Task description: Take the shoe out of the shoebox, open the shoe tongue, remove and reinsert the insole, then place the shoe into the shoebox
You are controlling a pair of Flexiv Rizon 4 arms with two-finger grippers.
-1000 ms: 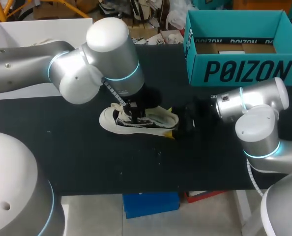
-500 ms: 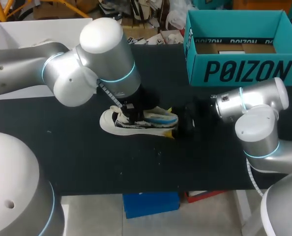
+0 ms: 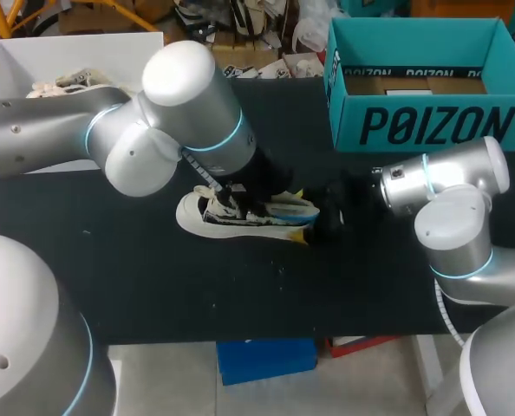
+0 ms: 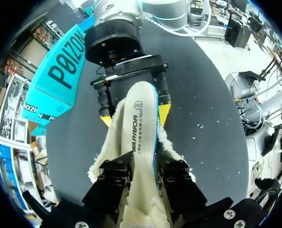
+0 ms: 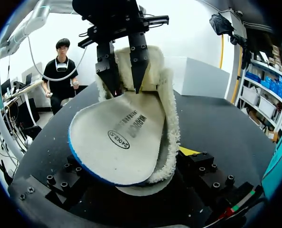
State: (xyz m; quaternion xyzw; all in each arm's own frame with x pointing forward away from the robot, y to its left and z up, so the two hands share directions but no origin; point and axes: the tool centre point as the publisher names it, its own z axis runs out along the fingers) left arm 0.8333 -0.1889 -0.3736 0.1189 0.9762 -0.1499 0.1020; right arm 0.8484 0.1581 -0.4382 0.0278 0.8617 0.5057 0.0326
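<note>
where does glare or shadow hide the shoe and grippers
Head view: the right gripper nearly vanishes, dark against the black table; highlights shine on the left arm's joint. Right wrist view: bright backlight leaves the left gripper a dark outline above the insole. Left wrist view: evenly lit, shoe clear.

A pale low shoe [image 3: 207, 218] lies on its sole near the middle of the black table [image 3: 153, 286], toe toward my left arm's side; a blue-edged insole [image 3: 285, 208] shows along its opening; my left arm [image 3: 184, 95] comes across from its side and bends down over the shoe, its gripper [image 3: 240, 201] mostly hidden under the wrist; my right gripper [image 3: 303, 215] sits at the heel, a yellow tip on either side; the teal shoebox [image 3: 422, 126] stands open at the far right, well apart from the shoe; a white box [image 3: 15, 61] at the far left holds something pale.
</note>
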